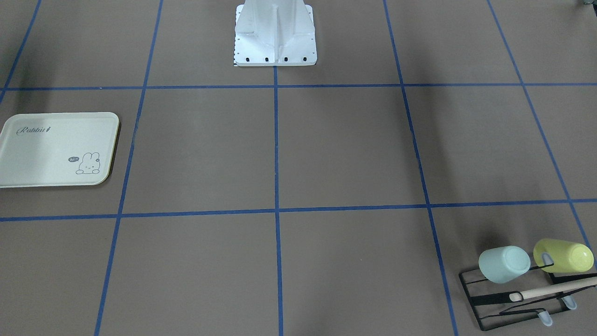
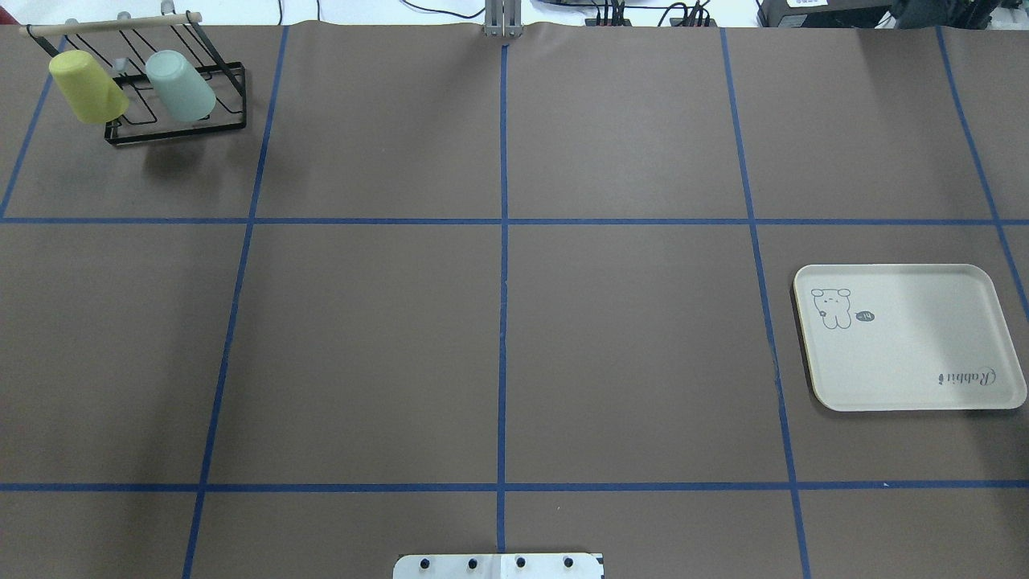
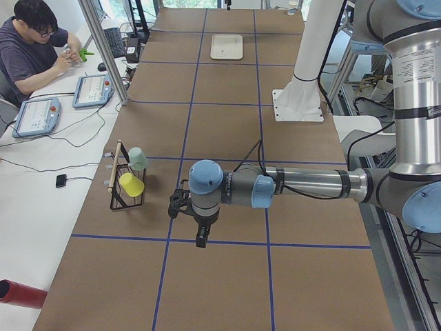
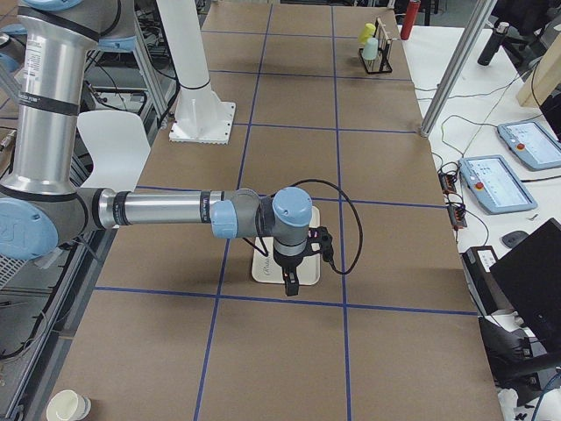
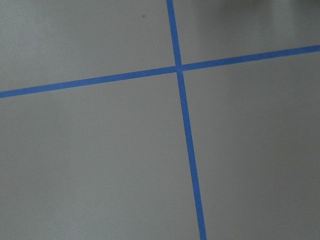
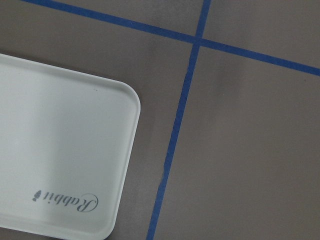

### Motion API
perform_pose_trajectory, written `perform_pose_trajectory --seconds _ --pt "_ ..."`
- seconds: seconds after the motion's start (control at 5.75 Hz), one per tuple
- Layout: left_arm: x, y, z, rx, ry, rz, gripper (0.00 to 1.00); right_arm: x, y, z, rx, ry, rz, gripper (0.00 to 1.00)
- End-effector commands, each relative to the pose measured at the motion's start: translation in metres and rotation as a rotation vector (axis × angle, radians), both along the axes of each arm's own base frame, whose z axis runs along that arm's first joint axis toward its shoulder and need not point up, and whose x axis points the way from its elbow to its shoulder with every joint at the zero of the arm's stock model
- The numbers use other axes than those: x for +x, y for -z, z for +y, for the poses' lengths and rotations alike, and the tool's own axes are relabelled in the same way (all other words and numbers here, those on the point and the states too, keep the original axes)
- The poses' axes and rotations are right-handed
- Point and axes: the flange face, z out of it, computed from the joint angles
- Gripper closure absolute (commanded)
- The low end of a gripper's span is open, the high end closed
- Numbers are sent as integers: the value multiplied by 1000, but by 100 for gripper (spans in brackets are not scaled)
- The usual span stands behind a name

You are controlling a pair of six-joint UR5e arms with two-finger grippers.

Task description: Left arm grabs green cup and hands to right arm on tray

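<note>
The pale mint-green cup hangs mouth-down on a black wire rack, next to a yellow-green cup; it also shows in the overhead view. The cream "Rabbit" tray lies flat and bare on the robot's right side. My left gripper shows only in the exterior left view, hanging above the table apart from the rack; I cannot tell whether it is open or shut. My right gripper shows only in the exterior right view, above the tray's edge; I cannot tell its state.
The white robot base stands at the table's middle edge. Blue tape lines divide the brown table into squares. A wooden rod tops the rack. An operator sits at the side bench with tablets.
</note>
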Motion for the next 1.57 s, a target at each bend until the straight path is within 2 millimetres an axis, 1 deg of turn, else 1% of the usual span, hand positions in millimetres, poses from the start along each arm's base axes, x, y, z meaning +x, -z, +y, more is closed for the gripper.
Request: perform_pose_trajectory --seconds 0.0,0.17,0.35,0.52,0.7,0.87,1.04,1.22,1.39 --pt "0 1 -1 7 -5 -2 0 0 0 0 1 0 0 0" --pt "0 10 -2 28 -7 -1 0 0 1 0 3 -2 -5 0" --pt "0 34 -18 81 -7 -4 0 -2 3 -1 20 2 -10 0" --pt "2 45 -32 112 -8 2 0 -21 10 -7 79 43 -25 0" --pt "44 84 -75 174 -83 9 0 -48 21 -17 101 94 -49 0" --pt "51 90 -88 195 -95 12 0 -59 51 -47 170 105 -65 0" --pt "52 88 -99 212 -98 13 0 -73 83 -71 230 114 -97 0" --pt "54 123 -121 290 -58 27 0 -102 120 -92 186 51 -159 0" --pt "65 179 -144 275 74 128 0 -124 152 -105 189 5 -195 0"
